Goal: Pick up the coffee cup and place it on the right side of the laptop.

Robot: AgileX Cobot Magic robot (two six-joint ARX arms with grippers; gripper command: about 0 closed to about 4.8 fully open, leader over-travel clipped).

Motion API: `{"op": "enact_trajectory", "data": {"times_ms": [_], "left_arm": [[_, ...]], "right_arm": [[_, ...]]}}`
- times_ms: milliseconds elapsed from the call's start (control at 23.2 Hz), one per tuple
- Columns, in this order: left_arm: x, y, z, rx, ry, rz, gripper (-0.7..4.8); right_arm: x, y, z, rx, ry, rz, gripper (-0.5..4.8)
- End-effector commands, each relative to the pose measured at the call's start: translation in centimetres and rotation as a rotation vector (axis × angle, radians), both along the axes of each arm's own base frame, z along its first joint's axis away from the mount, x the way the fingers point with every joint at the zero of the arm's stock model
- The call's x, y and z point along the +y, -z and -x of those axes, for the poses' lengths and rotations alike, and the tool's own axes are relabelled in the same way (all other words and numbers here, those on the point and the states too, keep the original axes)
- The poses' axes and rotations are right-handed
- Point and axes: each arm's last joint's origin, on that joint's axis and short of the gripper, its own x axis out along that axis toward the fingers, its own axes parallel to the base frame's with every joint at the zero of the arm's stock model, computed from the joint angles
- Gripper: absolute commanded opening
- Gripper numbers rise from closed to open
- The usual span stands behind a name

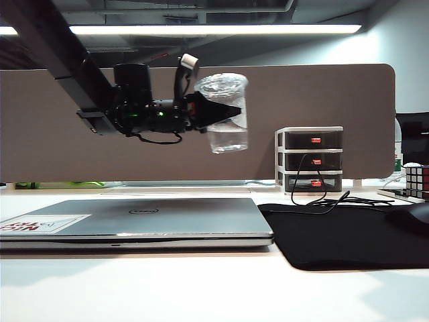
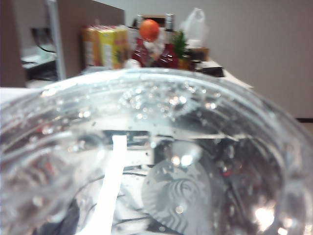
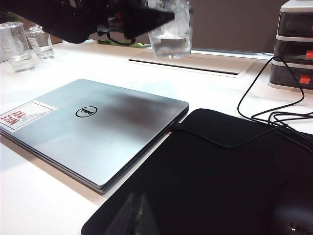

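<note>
Exterior view: left pincer (image 1: 224,111) clamps coffee cup (image 1: 224,127) aloft

I see a closed silver-grey laptop (image 3: 98,129) lying flat on the white surface (image 3: 44,205), a round logo on its lid and a white-and-red sticker (image 3: 24,115) at one corner. Just beside it lies a black mouse mat (image 3: 220,181), with a thin black cable (image 3: 264,105) trailing across its far edge. Above the laptop's far side, the left gripper (image 3: 164,17) hangs in the air, its dark fingers (image 3: 146,19) clamped around a clear coffee cup (image 3: 171,32). Two clear glasses (image 3: 19,46) stand on the surface well beyond the sticker corner. A grey drawer organizer (image 3: 296,44) with red tabs stands behind the mat.
</note>
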Motion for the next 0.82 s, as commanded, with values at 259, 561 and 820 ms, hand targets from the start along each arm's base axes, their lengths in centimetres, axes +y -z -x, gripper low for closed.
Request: {"op": "enact_trajectory", "data": {"times_ms": [259, 561, 820], "left_arm": [[-1.9, 0.5, 3.9, 0.003, 0.068, -0.012, 2.98], [-1.1, -0.1, 8.0, -0.040, 0.027, 0.001, 2.99], [-3.1, 0.6, 13.2, -0.118, -0.069, -0.018, 2.99]], "right_arm": [[0.0, 0.1, 0.0, -0.008, -0.002, 0.002, -0.01], [0.0, 0.1, 0.0, -0.008, -0.003, 0.002, -0.01], [0.1, 0.1, 0.0, -0.008, -0.031, -0.001, -0.01]]}}
